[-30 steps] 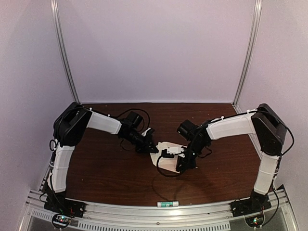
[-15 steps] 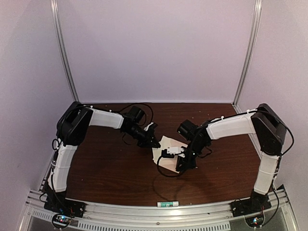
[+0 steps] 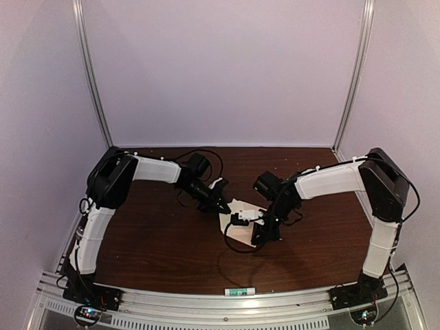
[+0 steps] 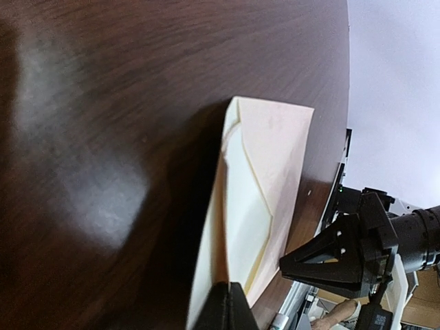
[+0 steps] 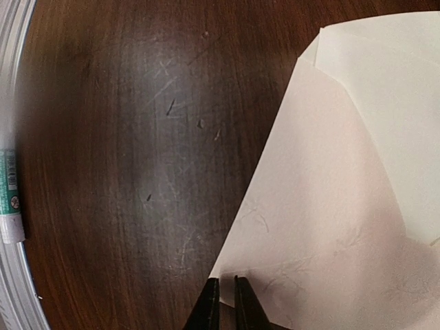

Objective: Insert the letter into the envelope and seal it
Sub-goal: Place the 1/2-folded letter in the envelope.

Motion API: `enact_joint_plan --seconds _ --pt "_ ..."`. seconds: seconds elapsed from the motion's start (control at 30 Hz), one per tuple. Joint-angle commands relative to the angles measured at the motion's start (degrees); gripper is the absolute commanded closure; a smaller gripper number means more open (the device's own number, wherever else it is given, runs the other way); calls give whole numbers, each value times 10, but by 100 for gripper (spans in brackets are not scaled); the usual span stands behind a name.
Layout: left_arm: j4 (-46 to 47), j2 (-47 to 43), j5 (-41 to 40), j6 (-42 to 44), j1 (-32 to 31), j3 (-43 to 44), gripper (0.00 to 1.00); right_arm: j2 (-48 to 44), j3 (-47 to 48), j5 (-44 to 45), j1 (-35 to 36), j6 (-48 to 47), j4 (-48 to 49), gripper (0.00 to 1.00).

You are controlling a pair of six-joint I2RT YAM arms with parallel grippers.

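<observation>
Both grippers at the envelope (image 3: 242, 221), mid-table.
From above I see it lying between the arms, with the left gripper (image 3: 221, 203) at its far-left edge and the right gripper (image 3: 260, 237) at its near-right edge. On the left wrist, my fingers are clamped together on its raised edge, and the letter (image 4: 237, 203) shows pale inside. On the right wrist, the fingers are almost together at its corner, and I can't tell whether they pinch it.

No legible text; green-and-white tube label (image 5: 8, 196) too blurred.

arms (image 3: 157, 169): white shells, black joints | cables (image 3: 206, 152): black loops | fingers (image 4: 227, 311): black, tapered | bases (image 3: 93, 295): black
</observation>
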Motion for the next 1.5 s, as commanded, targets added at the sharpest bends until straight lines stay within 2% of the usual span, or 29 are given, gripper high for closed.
enact_joint_plan --seconds 0.0,0.3,0.73,0.87,0.97,1.17,1.47 --pt "1 3 19 13 -13 9 100 22 -2 20 4 2 -12 90" --pt "-23 41 30 14 -12 71 100 21 -3 21 5 -4 -19 90" --pt "-70 49 24 27 -18 83 100 15 7 28 0 -6 -30 88" --pt "-34 0 -7 5 -18 28 100 -35 26 -20 -44 9 -53 76" --pt "10 -34 -19 -23 -18 -20 100 -53 37 -36 -88 21 -59 72" --pt "61 -62 -29 -58 -18 -76 100 -34 19 36 -120 60 -21 72" --pt "71 -52 -16 -58 -19 -73 100 33 46 70 -120 95 -7 73"
